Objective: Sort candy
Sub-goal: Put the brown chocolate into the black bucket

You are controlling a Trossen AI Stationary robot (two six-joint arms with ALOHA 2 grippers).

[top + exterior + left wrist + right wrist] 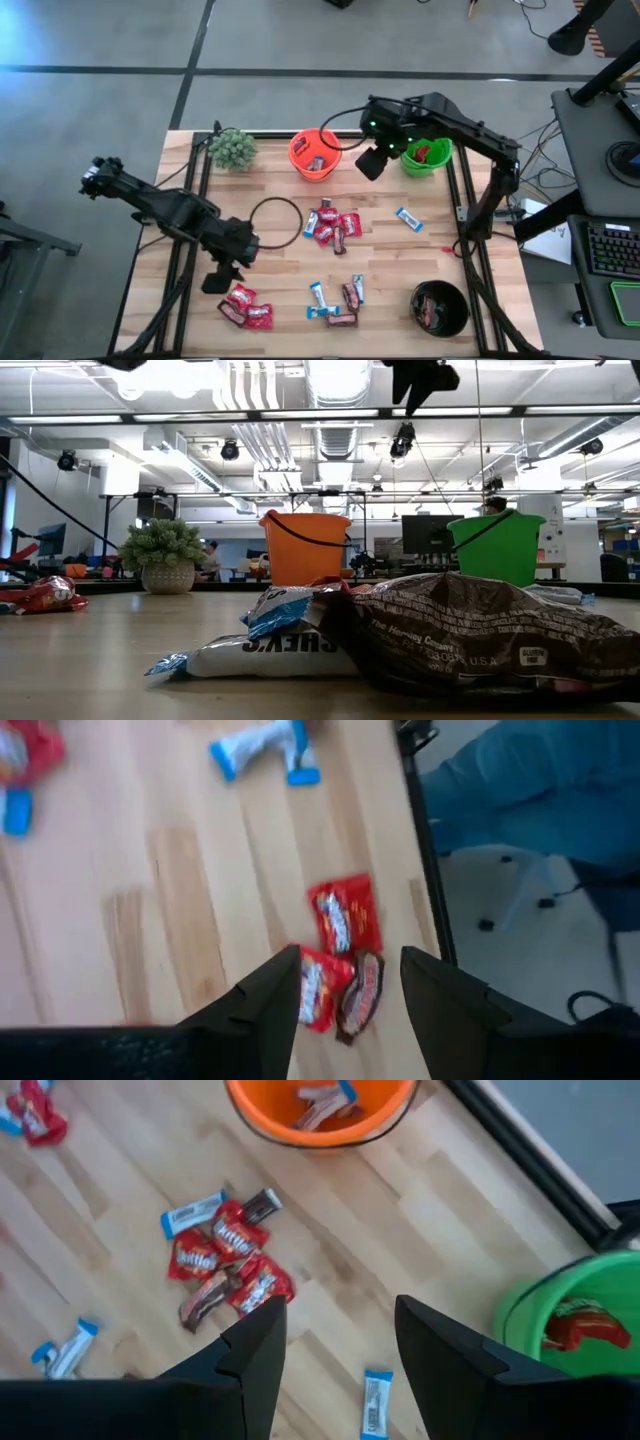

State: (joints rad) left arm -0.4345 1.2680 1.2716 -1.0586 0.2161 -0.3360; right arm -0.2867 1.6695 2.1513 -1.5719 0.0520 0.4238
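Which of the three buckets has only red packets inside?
The green bucket, at the table's far right; the orange holds blue-white bars, the black dark ones.

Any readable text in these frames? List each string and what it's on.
"The Hershey Company" and "U.S.A.": dark brown wrapper, low view.
"GLUTEN FREE" badge: same wrapper, barely legible.
"SHEY'S", upside down, start hidden: blue-and-white bar, low view.
"Skittles": red packet, right wrist view, blurred but recognisable.
Red packets in the left wrist view: print too blurred.
High view: all candy print too small.
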